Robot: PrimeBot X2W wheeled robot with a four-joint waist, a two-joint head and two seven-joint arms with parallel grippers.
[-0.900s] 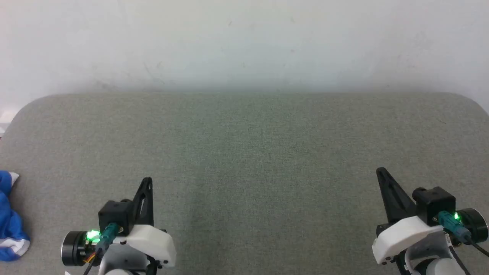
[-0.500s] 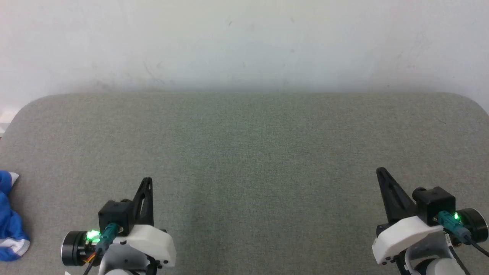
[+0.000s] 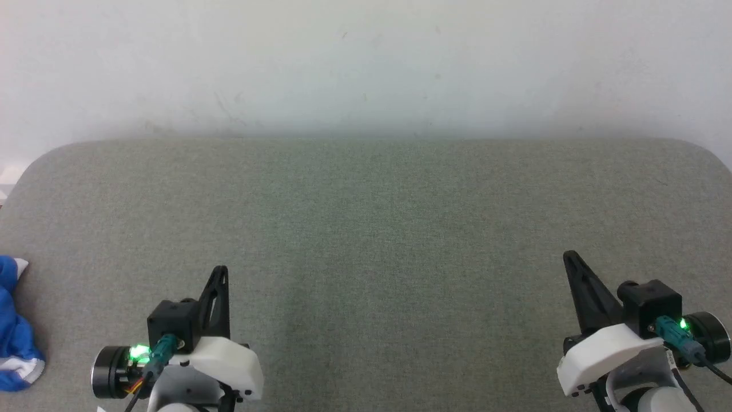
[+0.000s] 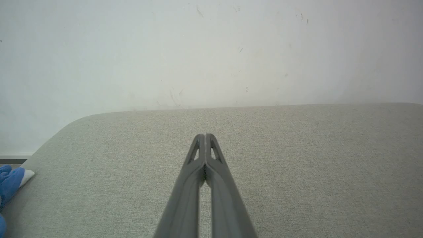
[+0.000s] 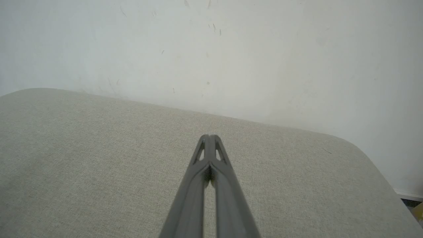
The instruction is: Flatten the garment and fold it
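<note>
**A:** Which way does the garment lie from the claws?

**B:** Off to the robot's left. The garment (image 3: 16, 326) is a crumpled blue heap with white trim at the far left of the counter (image 3: 400, 229). The head view's frame cuts it off, so most of it is out of sight.

**A:** Which arm is nearer?

**B:** The left claw (image 3: 220, 270), easily. It is not touching the heap, and there is bare counter between them. The right claw (image 3: 569, 256) is well apart from it, over on the other side. In the left wrist view the garment sits in the lower left corner, out to the side of the jaws rather than ahead of them.

**A:** And the claws themselves?

**B:** Both are closed and empty. In each wrist view the jaws meet at the tip with nothing between them. Both point forward at the wall (image 3: 366, 68), over bare counter.

**A:** Can you tell the garment's long axis?

**B:** Not really. The part showing runs roughly near-to-far along the counter's left side, bunched rather than spread. I can't tell how the whole piece lies.

**A:** So what does the next move turn on?

**B:** As I judge it, on going sideways. The left arm must swing left and open its jaws, since reaching straight ahead would meet only counter. Nothing is flattened or folded yet. The heap also seems close to the counter's edge, so a careless push might send it off.
</note>
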